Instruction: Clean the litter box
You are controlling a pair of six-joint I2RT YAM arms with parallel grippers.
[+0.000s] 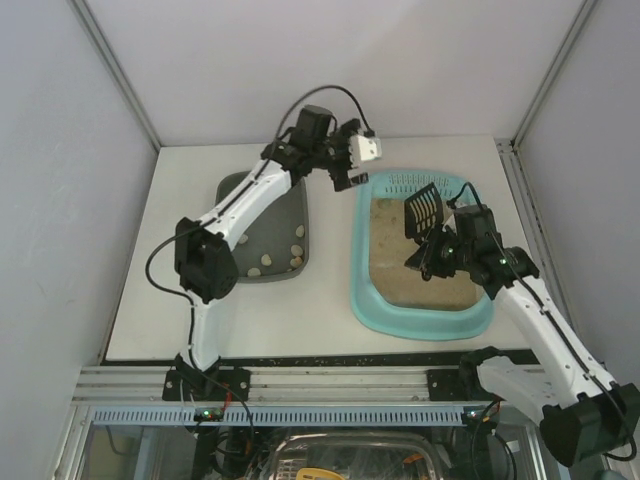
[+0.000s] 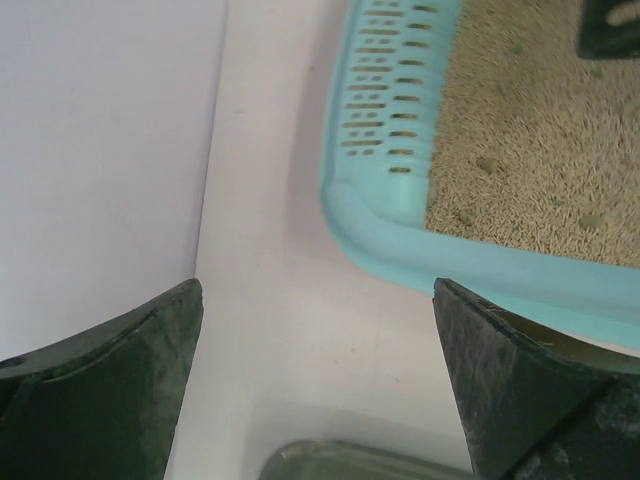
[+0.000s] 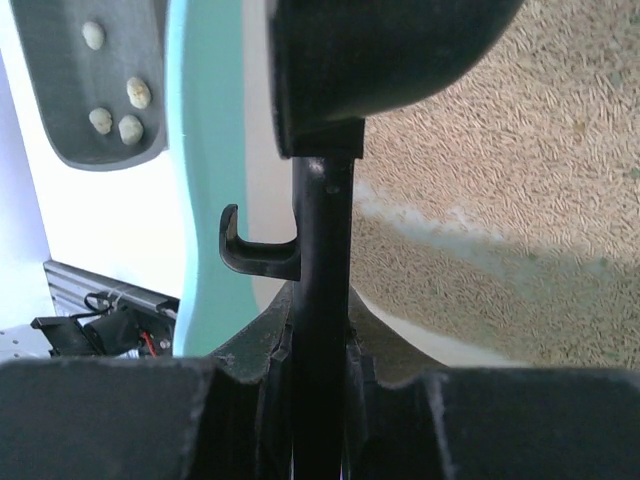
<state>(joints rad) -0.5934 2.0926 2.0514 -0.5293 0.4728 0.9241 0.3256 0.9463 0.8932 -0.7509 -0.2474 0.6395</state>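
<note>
On the table's [image 1: 325, 310] right half, lengthwise from near to far: the litter box [image 1: 357, 285], its slotted end section [image 1: 410, 183] at the far end, beige litter [image 1: 425, 285] over the floor. In the right wrist view, a pale turquoise-tinted strip [image 3: 470, 240] through the sand.

Right arm: rises from the near right corner, folds at the elbow and leans inward to the left, setting the right gripper [image 1: 432, 252] above the middle of the box. Clamps shut on the thin black handle [image 3: 322, 230] of a dark slotted scoop [image 1: 424, 208], with fingers [image 3: 255, 345] pressed to both sides and a small hook [image 3: 245, 250] sticking out just above them. Holds the scoop head tilted up toward the slotted end; touching the litter or not, cannot tell.

Left arm: climbs from the near left base, bends at the elbow by the dark grey tray [image 1: 280, 215], then stretches across it, far and rightward. Carries the left gripper [image 1: 348, 178] pointing more sideways than down over bare table, between the tray's far corner and the box's far left corner. Spreads its fingers [image 2: 110, 400] wide, with nothing between them. Beside the box, to the left and apart from it: that tray, with pale lumps [image 1: 272, 262] along its near and right edges.
</note>
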